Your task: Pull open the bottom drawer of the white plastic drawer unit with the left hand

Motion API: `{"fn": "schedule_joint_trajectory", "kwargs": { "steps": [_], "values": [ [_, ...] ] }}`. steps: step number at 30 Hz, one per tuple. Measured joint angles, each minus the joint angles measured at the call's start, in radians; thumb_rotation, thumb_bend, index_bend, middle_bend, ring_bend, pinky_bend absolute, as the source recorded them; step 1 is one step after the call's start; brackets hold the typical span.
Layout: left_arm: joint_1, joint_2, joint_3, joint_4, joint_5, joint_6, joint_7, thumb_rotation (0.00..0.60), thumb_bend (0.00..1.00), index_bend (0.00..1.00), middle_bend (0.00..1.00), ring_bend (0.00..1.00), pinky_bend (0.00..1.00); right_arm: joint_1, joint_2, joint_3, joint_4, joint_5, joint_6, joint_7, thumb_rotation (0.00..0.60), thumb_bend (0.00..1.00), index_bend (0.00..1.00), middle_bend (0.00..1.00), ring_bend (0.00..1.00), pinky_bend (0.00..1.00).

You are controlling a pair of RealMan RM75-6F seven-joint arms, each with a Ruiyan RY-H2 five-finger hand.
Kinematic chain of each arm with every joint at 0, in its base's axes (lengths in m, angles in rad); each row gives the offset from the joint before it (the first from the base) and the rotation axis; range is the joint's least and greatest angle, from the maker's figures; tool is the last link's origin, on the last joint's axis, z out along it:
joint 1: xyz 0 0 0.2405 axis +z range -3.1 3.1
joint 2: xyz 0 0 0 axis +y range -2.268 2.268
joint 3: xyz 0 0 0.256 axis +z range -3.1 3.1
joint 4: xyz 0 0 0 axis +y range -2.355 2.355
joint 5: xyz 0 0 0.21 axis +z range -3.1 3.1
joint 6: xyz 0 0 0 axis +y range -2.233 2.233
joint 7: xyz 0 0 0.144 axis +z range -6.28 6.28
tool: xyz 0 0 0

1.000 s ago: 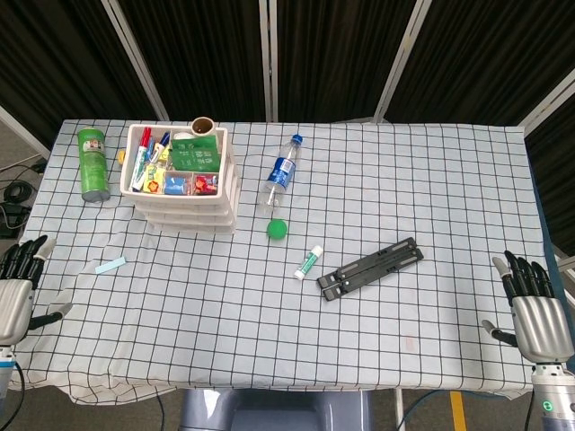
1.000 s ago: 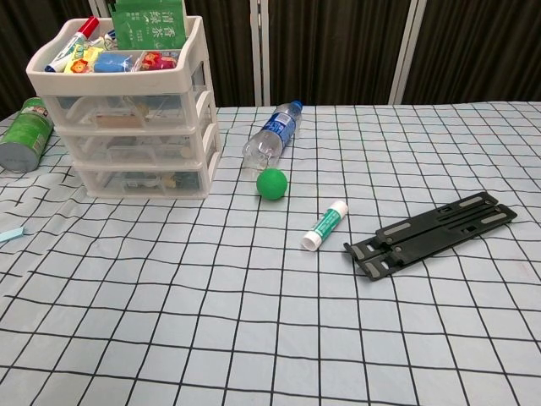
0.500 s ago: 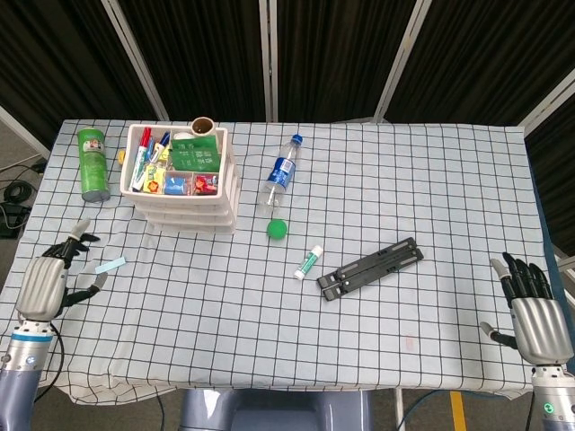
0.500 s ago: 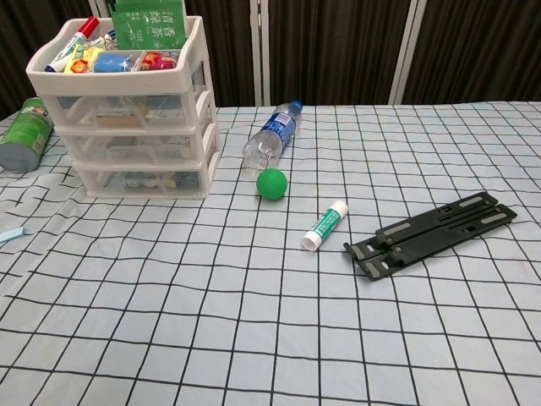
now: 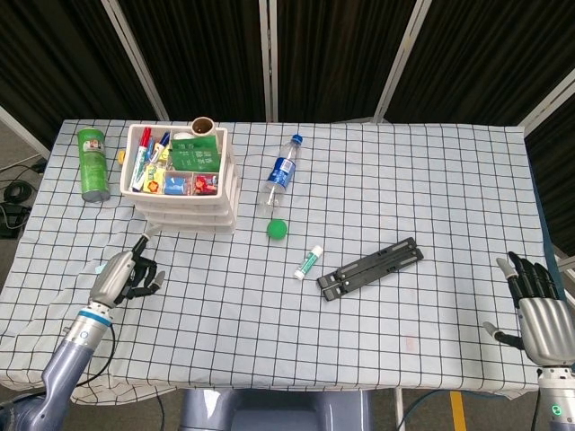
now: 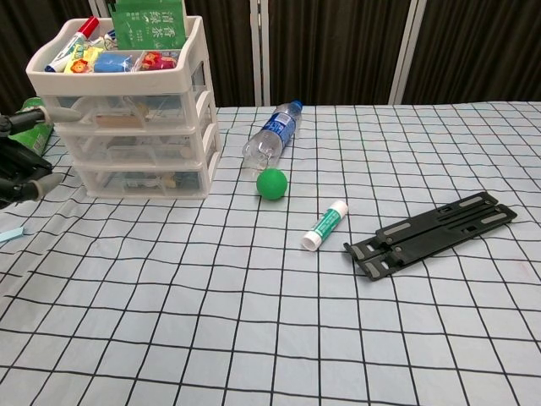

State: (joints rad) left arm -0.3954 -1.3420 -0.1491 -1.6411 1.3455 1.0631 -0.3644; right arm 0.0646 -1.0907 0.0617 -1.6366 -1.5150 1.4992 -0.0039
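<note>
The white plastic drawer unit stands at the back left of the checked table, its top tray full of pens and small items. In the chest view all three drawers of the unit look pushed in, the bottom drawer included. My left hand hovers over the cloth in front of and to the left of the unit, fingers apart and holding nothing. It shows at the left edge of the chest view as the left hand, short of the drawers. My right hand is open at the table's front right edge.
A green can lies left of the unit. To its right lie a water bottle, a green ball, a glue stick and a black folding stand. A blue paper slip lies near my left hand.
My left hand has come in from the table's left edge, moving right and toward the drawer unit. The right hand has barely moved. The drawers have not moved.
</note>
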Motion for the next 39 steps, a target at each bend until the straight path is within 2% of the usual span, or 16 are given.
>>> {"fn": "schedule_joint_trajectory", "kwargs": {
  "steps": [7,12,15,39],
  "values": [
    [-0.041,-0.035,-0.018,0.003,-0.076,-0.074,-0.01,0.6,0.58,0.0,0.82,0.88,0.75,-0.004,0.01,-0.001,-0.004,-0.002,0.003,0.025,0.6,0.02,0.0,0.0,0.0,0.0],
    [-0.064,-0.052,-0.029,0.033,-0.14,-0.131,-0.026,0.6,0.75,0.0,0.82,0.88,0.75,-0.001,0.017,-0.001,-0.005,0.004,-0.009,0.043,0.6,0.02,0.0,0.0,0.0,0.0],
    [-0.08,-0.067,-0.038,0.055,-0.18,-0.162,-0.029,0.6,0.78,0.0,0.82,0.88,0.75,-0.001,0.02,-0.002,-0.007,0.008,-0.015,0.048,0.6,0.02,0.0,0.0,0.0,0.0],
    [-0.187,-0.173,-0.084,0.197,-0.361,-0.303,0.043,0.6,0.78,0.0,0.82,0.88,0.75,0.006,0.021,0.0,-0.006,0.022,-0.036,0.057,0.6,0.02,0.0,0.0,0.0,0.0]
  ]
}}
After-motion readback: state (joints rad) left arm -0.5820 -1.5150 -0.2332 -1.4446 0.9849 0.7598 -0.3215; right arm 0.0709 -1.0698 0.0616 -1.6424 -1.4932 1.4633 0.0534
